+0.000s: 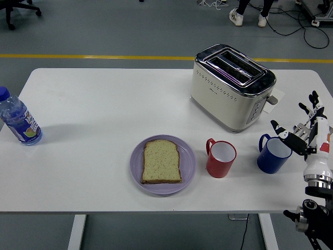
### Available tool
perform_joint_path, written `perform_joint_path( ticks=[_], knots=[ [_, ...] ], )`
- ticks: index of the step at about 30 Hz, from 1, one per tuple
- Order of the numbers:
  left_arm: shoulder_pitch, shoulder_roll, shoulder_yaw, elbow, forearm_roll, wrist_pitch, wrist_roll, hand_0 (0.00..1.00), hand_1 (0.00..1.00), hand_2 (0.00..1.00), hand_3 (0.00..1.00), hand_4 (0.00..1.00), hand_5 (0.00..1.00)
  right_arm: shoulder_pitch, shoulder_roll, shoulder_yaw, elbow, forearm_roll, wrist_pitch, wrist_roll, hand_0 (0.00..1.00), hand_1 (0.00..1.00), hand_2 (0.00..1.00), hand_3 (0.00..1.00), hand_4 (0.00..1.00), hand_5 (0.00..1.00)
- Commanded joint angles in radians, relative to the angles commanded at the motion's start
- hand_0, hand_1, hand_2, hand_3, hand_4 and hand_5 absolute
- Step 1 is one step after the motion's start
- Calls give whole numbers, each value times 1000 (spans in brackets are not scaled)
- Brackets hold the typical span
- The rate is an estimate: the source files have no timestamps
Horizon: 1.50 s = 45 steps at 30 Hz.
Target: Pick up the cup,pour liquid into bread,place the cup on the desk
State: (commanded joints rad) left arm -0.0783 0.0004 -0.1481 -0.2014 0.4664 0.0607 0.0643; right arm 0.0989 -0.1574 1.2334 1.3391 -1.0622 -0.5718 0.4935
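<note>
A blue cup (272, 155) stands upright near the table's right end, its handle to the left. My right hand (297, 130) hovers just right of it and slightly above its rim. The fingers are spread and hold nothing, with the thumb reaching over the cup's far right rim. A red cup (221, 158) stands left of the blue one. Further left, a slice of bread (162, 161) lies on a purple plate (137, 174).
A cream toaster (232, 86) stands behind the cups. A metal rack (323, 124) lies at the right edge, partly hidden by my hand. A water bottle (18, 119) stands at the far left edge. People's feet show on the floor beyond the table.
</note>
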Motion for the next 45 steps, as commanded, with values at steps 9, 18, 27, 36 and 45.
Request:
perform_joint_path(
  ticks=[9, 18, 27, 36, 45],
  knots=[
    [-8, 0, -14, 0, 3, 0, 0, 635, 645, 657, 552, 324, 836, -1, -1, 106, 60, 381, 266, -3, 728, 639, 680, 637, 628, 270],
    [-13, 0, -17, 0, 6, 0, 0, 635, 645, 657, 553, 324, 836, -14, 13, 227, 36, 758, 485, -196, 713, 625, 662, 626, 599, 281],
    [-15, 0, -18, -1, 7, 0, 0, 635, 645, 656, 552, 324, 836, -22, 24, 310, -14, 965, 566, -363, 703, 615, 656, 616, 586, 286],
    [-17, 1, -19, 0, 10, 0, 0, 635, 646, 657, 552, 324, 836, -19, 31, 325, -48, 965, 545, -407, 696, 607, 652, 618, 585, 278],
    [-17, 0, -22, 0, 11, 0, 0, 635, 645, 656, 553, 323, 835, -20, 32, 324, -55, 972, 537, -409, 690, 601, 649, 615, 586, 272]
  ],
)
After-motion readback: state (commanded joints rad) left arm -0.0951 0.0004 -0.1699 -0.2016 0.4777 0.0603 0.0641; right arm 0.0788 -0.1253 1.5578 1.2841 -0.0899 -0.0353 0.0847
